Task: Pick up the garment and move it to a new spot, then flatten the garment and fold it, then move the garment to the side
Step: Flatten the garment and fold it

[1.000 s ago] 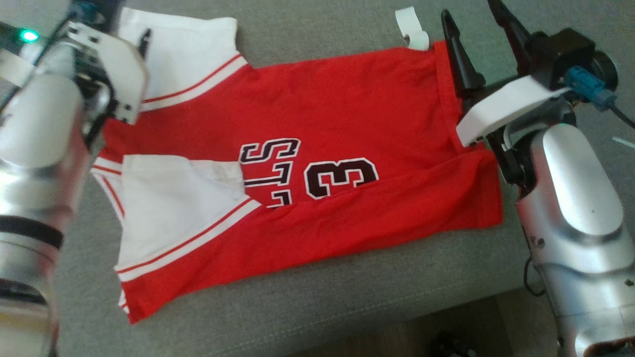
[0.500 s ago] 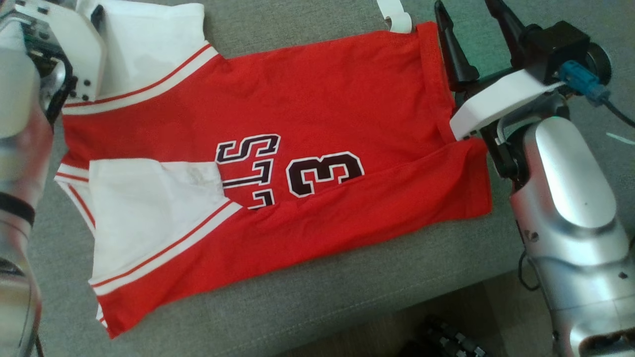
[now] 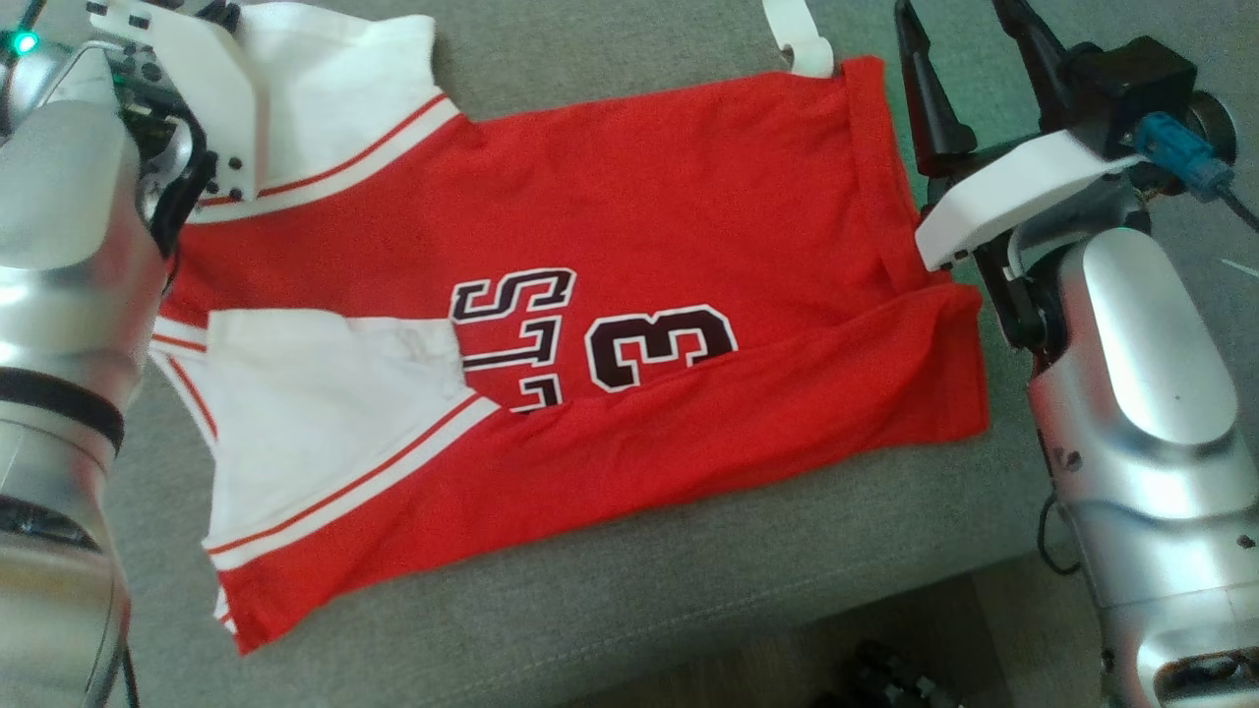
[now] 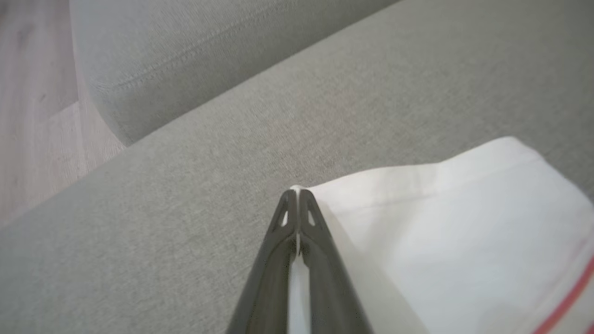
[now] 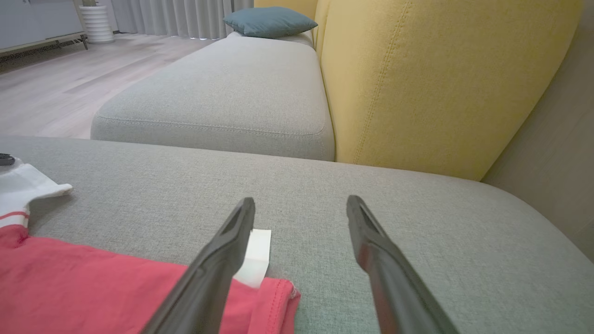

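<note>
Far left, above the grey sofa seat (image 3: 610,590): left claw (image 4: 297,197) pinched fully closed on the outermost corner of the far white sleeve (image 4: 441,222), with a sliver of white cloth caught between the dark fingers. Past the cushion's edge, a strip of wood floor (image 4: 32,116).

Centre: red jersey (image 3: 639,216) spread front-up on the seat, shoulders toward the left arm, hem toward the right. Near long edge folded over the body, hiding the lower part of the black-and-white lettering (image 3: 590,339). Near sleeve (image 3: 325,413) turned in across the chest.

Right: white tag (image 3: 799,39) poking out at the far hem corner. Just beside it, right claw (image 5: 300,200) spread wide and empty, one finger over the red hem, seemingly just clear of the cloth, though hard to judge from this angle. Behind, a yellow backrest (image 5: 441,83).

Judged to be at the start of a fold, with one end gripped and the other not yet taken. Risks from here:
- Thin pinch on a single corner, apt to slip out under any quick lift.
- Pulling with the left arm alone, likely to drag the whole jersey across the seat and undo the near fold.
- Closing the right claw too far out, likely to catch only the tag instead of the hem.
- Near corner close to the seat's front edge, so liable to slide off toward the floor.
</note>
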Robot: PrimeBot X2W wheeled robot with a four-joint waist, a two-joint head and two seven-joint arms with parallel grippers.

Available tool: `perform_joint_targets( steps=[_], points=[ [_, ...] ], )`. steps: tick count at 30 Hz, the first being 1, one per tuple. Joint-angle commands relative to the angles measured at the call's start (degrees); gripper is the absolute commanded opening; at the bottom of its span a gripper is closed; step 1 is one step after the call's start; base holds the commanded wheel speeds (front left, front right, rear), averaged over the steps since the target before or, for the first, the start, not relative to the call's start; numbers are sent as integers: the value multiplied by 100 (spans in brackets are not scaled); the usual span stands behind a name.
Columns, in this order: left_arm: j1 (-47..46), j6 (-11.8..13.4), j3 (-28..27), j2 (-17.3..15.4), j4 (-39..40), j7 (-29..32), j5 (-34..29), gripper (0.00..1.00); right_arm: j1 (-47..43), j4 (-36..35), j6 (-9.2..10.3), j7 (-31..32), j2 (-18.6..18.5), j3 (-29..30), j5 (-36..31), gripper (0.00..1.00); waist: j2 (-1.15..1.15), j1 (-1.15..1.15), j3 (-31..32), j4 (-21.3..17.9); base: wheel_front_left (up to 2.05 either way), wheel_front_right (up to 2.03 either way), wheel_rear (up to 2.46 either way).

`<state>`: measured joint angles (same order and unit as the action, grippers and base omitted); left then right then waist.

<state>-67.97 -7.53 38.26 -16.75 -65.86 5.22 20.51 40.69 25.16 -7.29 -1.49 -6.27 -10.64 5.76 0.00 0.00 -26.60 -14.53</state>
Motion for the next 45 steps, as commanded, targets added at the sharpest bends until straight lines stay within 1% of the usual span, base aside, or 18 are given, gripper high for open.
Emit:
perform_joint_targets(
  steps=[1, 2, 4, 8, 9, 13, 17, 22, 25, 29, 38, 45],
  points=[
    [-156, 6, -86, -207, 227, -239, 102, 0, 133, -107, -20, 6, 4, -4, 21, 100, 0, 0, 124, 112, 0, 0, 0],
    [-132, 5, -97, -171, 308, -484, 207, 0, 122, -33, -20, 18, -34, 45, 59, 100, 0, 0, 224, 205, 0, 0, 0],
    [-77, 5, -200, -108, 382, -742, 383, 0, 104, 64, -20, 29, -68, 106, 153, 100, 0, 0, 347, 303, 0, 0, 0],
    [88, 6, -384, 132, 590, -1211, 666, 0, 40, 296, -20, 147, -167, 290, 514, 100, 0, 0, 546, 591, 0, 0, 0],
    [88, 6, -384, 132, 590, -1211, 666, 0, 40, 296, -20, 147, -167, 290, 514, 100, 0, 0, 546, 591, 0, 0, 0],
    [338, 53, -402, 318, 895, -1542, 751, 0, 8, 559, -20, 284, -407, 361, 663, 100, 0, 0, 677, 865, 0, 0, 0],
    [673, 116, -368, 448, 1319, -1654, 807, 0, -31, 935, -20, 535, -610, 500, 882, 100, 0, 0, 762, 1107, 0, 0, 0],
    [1069, 243, -254, 470, 1981, -1577, 800, 0, -38, 1476, -20, 850, -897, 524, 1038, 100, 0, 0, 769, 1333, 0, 0, 0],
    [1263, 338, -204, 414, 2409, -1462, 795, 0, 14, 1734, -20, 966, -1014, 440, 1089, 100, 0, 0, 743, 1421, 0, 0, 0],
    [1456, 463, -187, 269, 2952, -1247, 813, 0, 121, 1969, -20, 1101, -1080, 212, 1244, 100, 0, 0, 703, 1475, 0, 0, 0],
    [1764, 736, -180, -39, 3893, -843, 836, 0, 450, 2347, -20, 970, -1102, -198, 1479, 100, 0, 0, 581, 1494, 0, 0, 0],
    [1851, 859, -159, -170, 4309, -632, 844, 0, 652, 2876, -20, 877, -1165, -294, 1483, 100, 0, 0, 520, 1490, 0, 0, 0]
  ],
)
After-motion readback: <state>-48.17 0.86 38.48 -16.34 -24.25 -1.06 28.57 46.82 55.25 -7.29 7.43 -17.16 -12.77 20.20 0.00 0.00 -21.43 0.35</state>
